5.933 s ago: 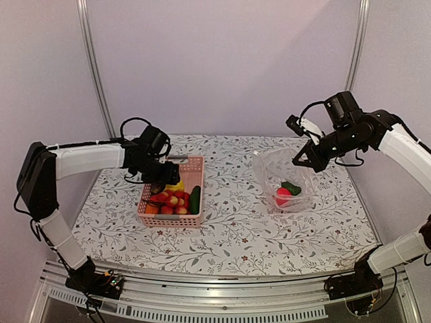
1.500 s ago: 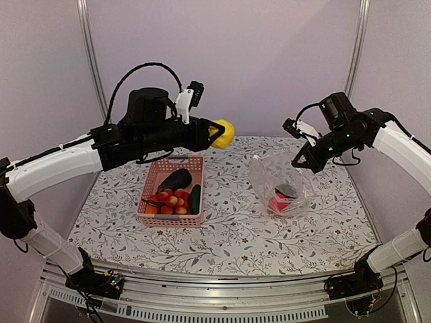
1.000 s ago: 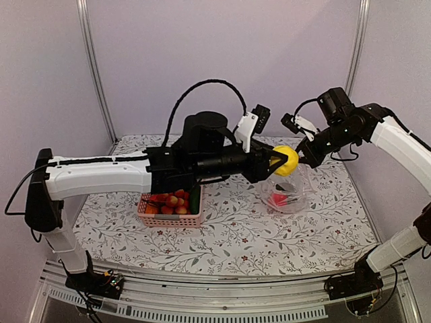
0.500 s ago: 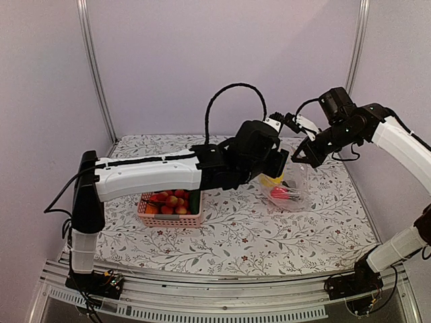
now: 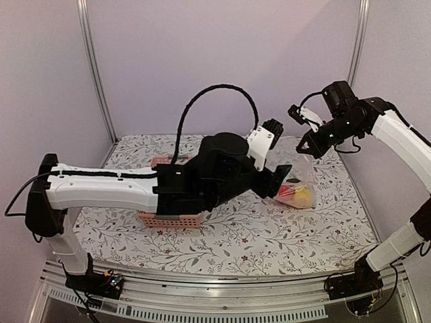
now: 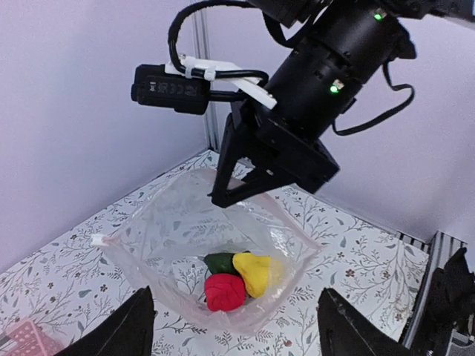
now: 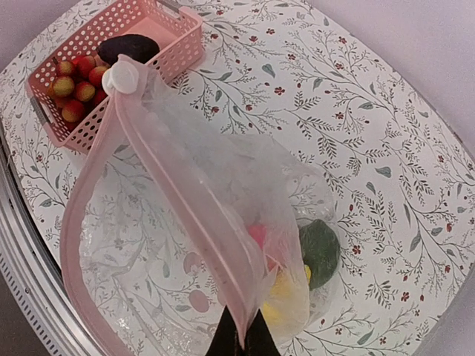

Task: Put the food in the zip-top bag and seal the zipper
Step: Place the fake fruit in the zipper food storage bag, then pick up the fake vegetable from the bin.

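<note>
Clear crinkly zip-top bag [image 6: 156, 237] gapes at far right, right hand [image 7: 241, 337] clenched on its pinkish zipper strip [image 7: 180, 185]; red, yellow, green toy food [image 6: 241, 278] inside. Left hand [image 6: 234, 319] spread, empty.

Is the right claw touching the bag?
Touching. The right wrist view shows the right gripper shut, pinching the bag at its rim.

Two robot arms in white shells with black joints: the left arm [image 5: 101, 192] trails a thick black cable [image 5: 222, 86]; the right arm [image 5: 399, 138] ends in a black right gripper [image 6: 217, 199] with pointed fingers, beside green lights [image 6: 332, 88] and a white-bracketed black camera [image 6: 169, 87].
</note>
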You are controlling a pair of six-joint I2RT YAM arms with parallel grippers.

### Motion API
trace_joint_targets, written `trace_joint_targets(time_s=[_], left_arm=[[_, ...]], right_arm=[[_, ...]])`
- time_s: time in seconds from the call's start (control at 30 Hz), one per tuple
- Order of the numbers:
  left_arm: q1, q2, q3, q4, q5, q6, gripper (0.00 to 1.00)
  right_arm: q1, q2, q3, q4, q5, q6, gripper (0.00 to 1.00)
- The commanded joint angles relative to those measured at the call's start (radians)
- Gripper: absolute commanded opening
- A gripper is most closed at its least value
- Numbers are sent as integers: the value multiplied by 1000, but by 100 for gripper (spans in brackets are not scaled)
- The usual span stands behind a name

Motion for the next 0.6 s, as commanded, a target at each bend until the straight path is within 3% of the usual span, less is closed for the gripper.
trace_joint_targets(time_s=[0.0,0.13,0.27,0.43,0.57], left_arm=[[-12,-216,-201,179,58,-1,76],[6,-359,-364,93,-124,-30,79],[79,-450,-431,-152,-214,-169,82],[235,-534,-517,-387,-171,-325,82],[384,-571,-579,-445,-35,-300,83]], right_arm=[[-67,-17,32,40,31,-13,0],[-69,-9,-23,46,23,-16,0],[-78,-70,-53,134,-21,5,0],[-78,-76,-81,132,-96,8,0],[-78,-86,-133,133,-120,3,0]])
